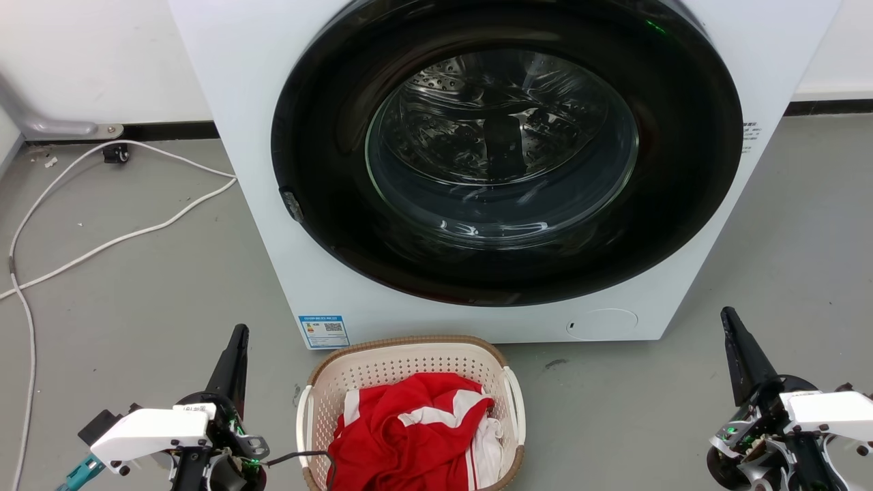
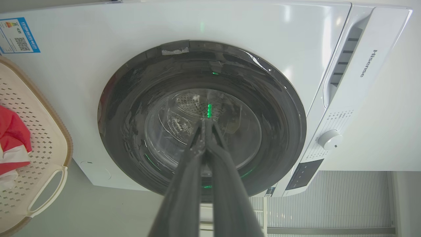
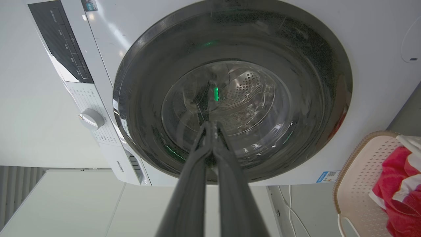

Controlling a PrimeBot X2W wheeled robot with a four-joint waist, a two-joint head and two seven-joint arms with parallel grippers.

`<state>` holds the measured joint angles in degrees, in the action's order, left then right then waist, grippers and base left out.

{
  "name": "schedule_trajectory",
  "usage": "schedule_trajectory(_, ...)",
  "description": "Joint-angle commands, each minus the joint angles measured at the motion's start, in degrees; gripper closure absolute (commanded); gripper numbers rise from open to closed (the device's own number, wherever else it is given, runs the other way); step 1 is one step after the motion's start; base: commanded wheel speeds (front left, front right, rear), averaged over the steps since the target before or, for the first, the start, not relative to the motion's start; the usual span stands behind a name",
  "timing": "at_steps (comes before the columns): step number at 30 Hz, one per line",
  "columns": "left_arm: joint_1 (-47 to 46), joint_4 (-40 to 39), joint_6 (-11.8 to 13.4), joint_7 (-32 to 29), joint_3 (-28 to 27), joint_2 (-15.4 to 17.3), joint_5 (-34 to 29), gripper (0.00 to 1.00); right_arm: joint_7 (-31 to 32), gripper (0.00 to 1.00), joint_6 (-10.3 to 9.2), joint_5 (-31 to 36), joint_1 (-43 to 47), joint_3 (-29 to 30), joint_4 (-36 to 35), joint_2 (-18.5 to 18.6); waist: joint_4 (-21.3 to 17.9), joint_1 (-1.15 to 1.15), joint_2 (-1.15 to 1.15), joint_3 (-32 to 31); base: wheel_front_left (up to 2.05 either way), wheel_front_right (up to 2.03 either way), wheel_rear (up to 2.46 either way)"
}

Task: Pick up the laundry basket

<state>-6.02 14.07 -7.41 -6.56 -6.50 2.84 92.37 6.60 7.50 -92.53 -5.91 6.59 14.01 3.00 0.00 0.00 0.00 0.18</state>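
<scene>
- Left pincer (image 1: 239, 337): lower left of the head view, fingers pressed together, tips meeting in the left wrist view (image 2: 205, 123); holds nothing
- Right pincer (image 1: 728, 319): lower right of the head view, likewise pressed together (image 3: 212, 126); holds nothing
- Laundry basket (image 1: 402, 368): bottom centre of the head view, on the floor (image 1: 136, 307), between the two pincers; the left one is near it, the right one well apart
- Contents: red-and-white garment (image 1: 409, 429), heaped toward the lower edge of the frame
- White side handles: left handle (image 1: 302, 423), right handle (image 1: 516, 402), both bare
- Washing machine (image 1: 232, 170) stands just above the basket's upper rim, door closed
- Judgement: task not begun, approach pending
- Risk 1: the fingers must spread before reaching the handles; if pressed together they would shove the light basket rather than catch it
- Risk 2: unequal distances; if one side takes hold first, the basket may tilt and tip the garment out
- Risk 3: a thin dark wire (image 1: 300, 455) from the left wrist reaches toward the left rim; it might snag
- Risk 4: the machine front leaves little room above the basket
</scene>
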Motion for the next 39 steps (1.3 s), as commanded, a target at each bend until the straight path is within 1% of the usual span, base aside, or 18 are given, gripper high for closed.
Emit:
schedule_trajectory(1,-0.5,0.0,-0.3,-0.1,-0.1,0.1,0.1,1.00,0.1,1.00,-0.02,0.3,-0.6,0.1,0.0,-0.2,0.0,0.00,0.00,0.0,0.00,0.00,0.00)
schedule_trajectory(11,-0.5,0.0,-0.3,-0.1,-0.1,0.1,0.1,1.00,0.1,1.00,-0.02,0.3,-0.6,0.1,0.0,-0.2,0.0,0.00,0.00,0.0,0.00,0.00,0.00)
schedule_trajectory(12,0.1,0.1,0.0,0.1,0.0,0.0,0.0,0.00,-0.1,0.00,0.01,0.0,0.1,0.0,0.1,0.0,0.0,0.00,0.00,0.0,0.00,0.00,0.00)
schedule_trajectory(15,1.4,1.5,0.1,0.1,0.2,-0.2,0.0,0.00,-0.1,0.00,0.00,0.0,1.4,-0.1,1.5,-0.1,0.0,0.00,0.00,0.0,0.00,0.00,0.00)
schedule_trajectory(18,1.5,1.0,0.0,1.0,0.5,-0.2,-0.8,0.00,-1.0,0.00,0.00,1.0,1.5,-0.4,1.2,-0.1,0.0,0.00,0.00,0.0,0.00,0.00,0.00)
schedule_trajectory(23,1.5,0.3,0.0,2.5,0.1,-0.2,-4.3,0.00,-2.5,0.00,0.00,5.0,1.7,-0.4,0.4,-0.1,0.0,0.00,0.00,0.1,0.00,0.00,0.00)
schedule_trajectory(30,1.6,-1.7,0.1,4.4,0.0,-0.1,-11.6,0.00,-4.4,0.00,0.00,13.5,2.0,-0.6,-2.1,-0.1,0.1,0.00,0.00,0.2,0.00,0.00,0.00)
schedule_trajectory(39,2.2,-4.5,1.6,6.6,1.1,-0.1,-21.8,0.00,-6.6,0.00,0.00,26.4,2.8,-2.0,-5.5,-0.1,0.1,0.00,0.00,0.3,0.00,0.00,0.00)
